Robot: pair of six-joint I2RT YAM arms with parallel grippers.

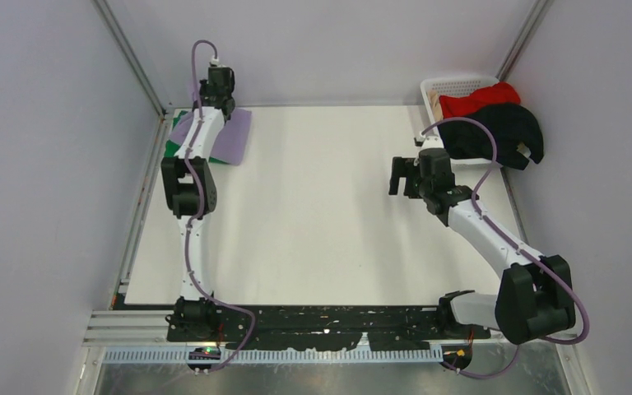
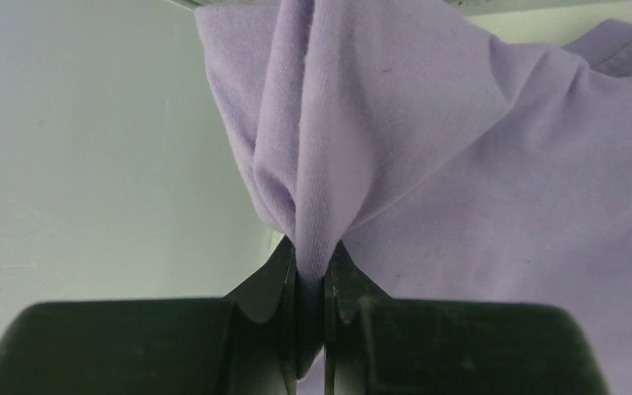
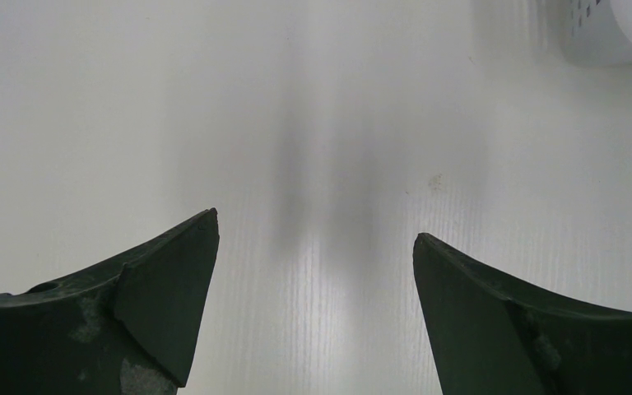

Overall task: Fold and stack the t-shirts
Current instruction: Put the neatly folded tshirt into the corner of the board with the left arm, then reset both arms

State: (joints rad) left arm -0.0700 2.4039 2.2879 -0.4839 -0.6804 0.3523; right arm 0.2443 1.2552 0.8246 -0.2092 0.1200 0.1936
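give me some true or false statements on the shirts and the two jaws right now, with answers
1. The left jaws are shut on a fold of the lavender shirt. True.
2. The right jaws hold the black shirt. False: they stand open and empty over the table; the black shirt drapes over the basket.
3. The red shirt sits in the basket. True.
4. The green shirt lies on top of the lavender shirt. False: it lies underneath.

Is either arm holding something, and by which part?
The left gripper pinches a bunched fold of the lavender t-shirt, jaws shut; which part of the shirt cannot be told. The right gripper holds nothing, jaws open.
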